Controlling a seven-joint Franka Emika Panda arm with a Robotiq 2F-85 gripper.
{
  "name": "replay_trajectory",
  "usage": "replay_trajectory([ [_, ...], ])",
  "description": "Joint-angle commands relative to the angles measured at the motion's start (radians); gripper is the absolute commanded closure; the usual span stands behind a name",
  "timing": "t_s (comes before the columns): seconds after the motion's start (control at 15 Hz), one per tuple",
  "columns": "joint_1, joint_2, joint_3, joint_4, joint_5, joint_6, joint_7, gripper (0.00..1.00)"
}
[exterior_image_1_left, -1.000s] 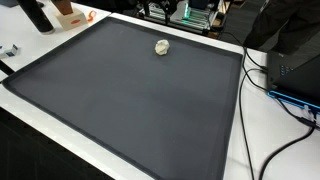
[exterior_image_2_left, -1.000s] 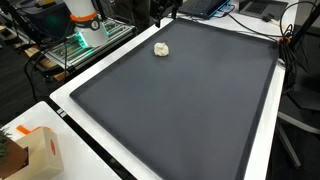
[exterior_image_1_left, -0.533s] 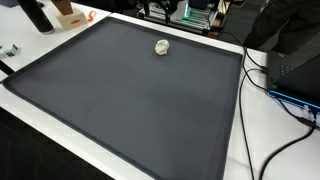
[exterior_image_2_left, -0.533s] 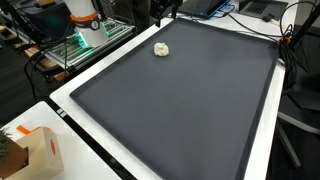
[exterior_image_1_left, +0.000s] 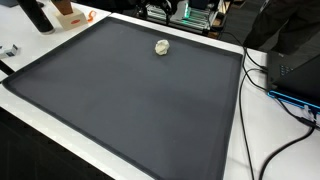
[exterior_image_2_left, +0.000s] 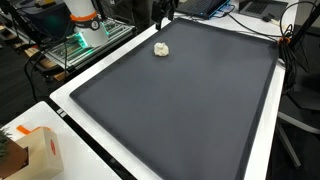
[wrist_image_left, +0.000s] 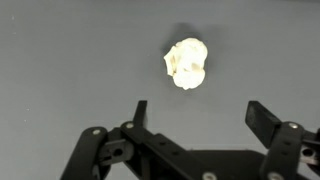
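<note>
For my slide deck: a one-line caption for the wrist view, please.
Open end effector hovering above a small crumpled white lump on a dark grey mat.

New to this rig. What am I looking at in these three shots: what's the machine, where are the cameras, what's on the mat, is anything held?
The machine is a single robot arm ending in a two-finger gripper. Two pictures come from cameras standing outside the robot, looking down at the scene from different places. The third comes from a camera on the wrist, looking past the fingers. The surface is a dark grey mat, and on it lies one small crumpled whitish lump, also seen in both exterior views. The gripper is open and holds nothing. The lump lies just beyond the fingertips, apart from them.
</note>
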Motion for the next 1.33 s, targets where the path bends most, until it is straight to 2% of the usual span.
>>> replay_trajectory([
  [0.0,0.004,0.012,-0.007,-0.043,-0.024,0.05,-0.189,0.0],
  [0.4,0.003,0.044,-0.007,-0.101,0.009,0.153,-0.43,0.0],
  [1.27,-0.01,0.156,0.011,-0.134,0.035,0.256,-0.628,0.0],
])
